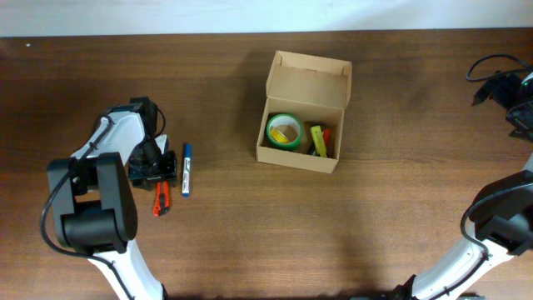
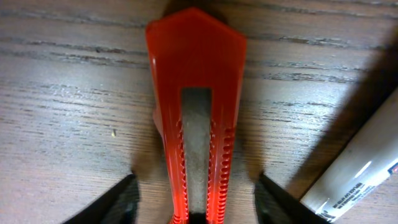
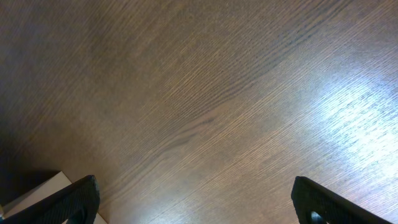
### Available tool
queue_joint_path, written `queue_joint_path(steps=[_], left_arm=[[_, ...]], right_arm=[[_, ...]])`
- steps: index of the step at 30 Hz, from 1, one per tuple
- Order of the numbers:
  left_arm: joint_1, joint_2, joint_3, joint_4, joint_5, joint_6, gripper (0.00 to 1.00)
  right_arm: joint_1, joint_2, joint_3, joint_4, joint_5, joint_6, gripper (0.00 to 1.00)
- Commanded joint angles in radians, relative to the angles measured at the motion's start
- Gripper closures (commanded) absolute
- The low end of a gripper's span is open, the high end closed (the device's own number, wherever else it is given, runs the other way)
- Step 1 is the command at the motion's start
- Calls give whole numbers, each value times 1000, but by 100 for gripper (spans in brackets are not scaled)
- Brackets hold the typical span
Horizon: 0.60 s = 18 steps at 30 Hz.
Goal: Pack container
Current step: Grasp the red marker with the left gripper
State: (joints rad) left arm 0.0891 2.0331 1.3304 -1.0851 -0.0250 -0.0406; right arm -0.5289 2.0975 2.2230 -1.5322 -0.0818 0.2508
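While its flap lid stands up, the tan cardboard box [image 1: 305,79] sits open on the surface [image 1: 400,208] with 1 green tape roll [image 1: 284,131] inside. The left end effector [image 2: 199,205] is half open around a red cutter [image 2: 196,74], not touching it. The right end effector [image 3: 199,202] is wide open, holding nothing. The box lies between both, well apart.
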Motion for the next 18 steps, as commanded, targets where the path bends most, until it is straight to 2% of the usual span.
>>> queue_joint_path(steps=[1,3,9,14,18], left_arm=[[19,19,-7,14,2,13,48],[19,20,-7,17,0,31,53],[34,23,-7,31,3,38,86],[41,23,-6,31,4,38,98],[28,23,25,26,3,56,99]], right_arm=[[-2,-8,-8,3,-12,0,1],[-2,-8,-8,3,-12,0,1],[-2,-8,-8,3,-12,0,1],[-2,-8,-8,2,-13,0,1],[-2,-8,-8,2,-13,0,1]])
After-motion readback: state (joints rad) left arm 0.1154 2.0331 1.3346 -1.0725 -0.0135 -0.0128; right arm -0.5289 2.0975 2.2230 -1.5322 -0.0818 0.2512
